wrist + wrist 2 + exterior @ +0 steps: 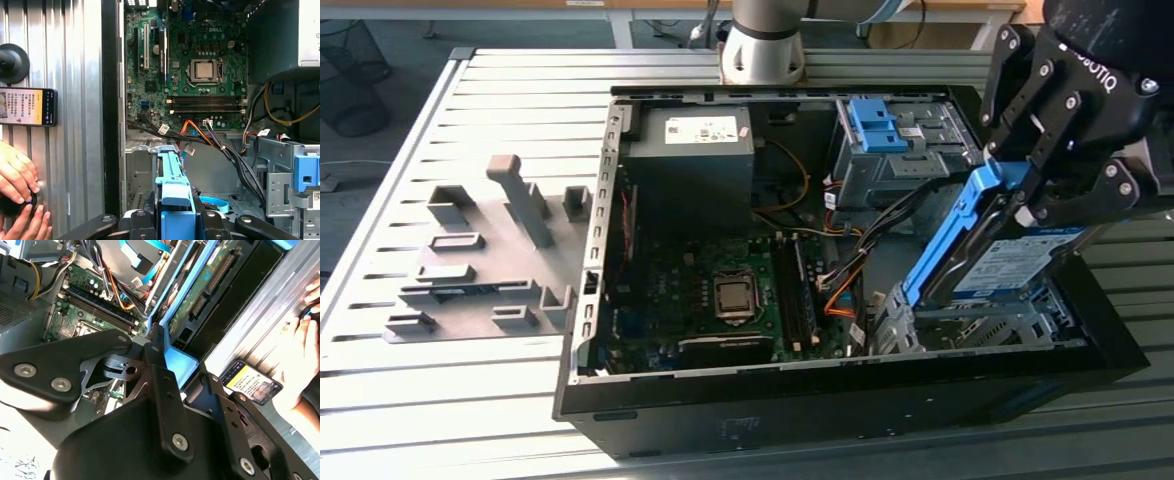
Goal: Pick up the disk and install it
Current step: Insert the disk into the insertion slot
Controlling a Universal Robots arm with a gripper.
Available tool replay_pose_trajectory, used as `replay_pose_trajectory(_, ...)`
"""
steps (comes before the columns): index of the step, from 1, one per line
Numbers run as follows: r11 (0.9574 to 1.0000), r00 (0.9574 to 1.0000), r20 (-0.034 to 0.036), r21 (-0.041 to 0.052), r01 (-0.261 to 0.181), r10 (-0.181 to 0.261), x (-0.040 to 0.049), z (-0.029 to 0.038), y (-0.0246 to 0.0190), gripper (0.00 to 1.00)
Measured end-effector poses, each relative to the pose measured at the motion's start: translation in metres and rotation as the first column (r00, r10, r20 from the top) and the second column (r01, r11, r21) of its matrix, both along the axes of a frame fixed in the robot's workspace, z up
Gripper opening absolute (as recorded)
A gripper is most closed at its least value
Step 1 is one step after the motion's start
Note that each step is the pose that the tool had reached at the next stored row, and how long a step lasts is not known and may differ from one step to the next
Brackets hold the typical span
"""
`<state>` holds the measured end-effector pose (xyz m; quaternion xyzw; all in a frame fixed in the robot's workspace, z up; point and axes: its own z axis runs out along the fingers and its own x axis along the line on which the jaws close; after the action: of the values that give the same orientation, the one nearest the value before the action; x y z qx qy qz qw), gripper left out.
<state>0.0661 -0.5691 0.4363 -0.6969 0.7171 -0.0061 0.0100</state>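
The gripper (1042, 196) is clamped on the disk (1003, 262), a finger pressed to each side of its blue carrier, and it holds the drive by the upper end, steeply tilted over the open computer case (854, 400). The labelled face looks toward the exterior view's right, and the blue frame edge runs down toward the silver drive cage (974, 325) in the case's corner at the exterior view's right. The disk's lower end is right at the top of that cage, though whether it touches the metal I cannot tell. In the first wrist view the carrier's blue end sits squarely between the two fingers (145, 221), with the motherboard (185, 60) and its processor socket (204, 70) beyond, and a bundle of cables (220, 145) between. The second wrist view gives the disk's underside, green circuit board and connector showing, close beside a black finger. Farther back in the case sit the grey power supply (687, 160) and a blue latch piece (878, 125) on its own metal cage, well apart from the gripper. On the slatted table (454, 400) outside the case lie a grey fixture tray (480, 260) and a phone (27, 107), with a person's hands (17, 177) just beside the phone.
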Motion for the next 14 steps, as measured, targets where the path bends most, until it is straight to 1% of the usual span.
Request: replay_pose_trajectory(14, 0.9999, 0.9999, -0.0002, 0.0001, 0.015, -0.015, 0.0016, -0.0038, -0.0002, 0.36)
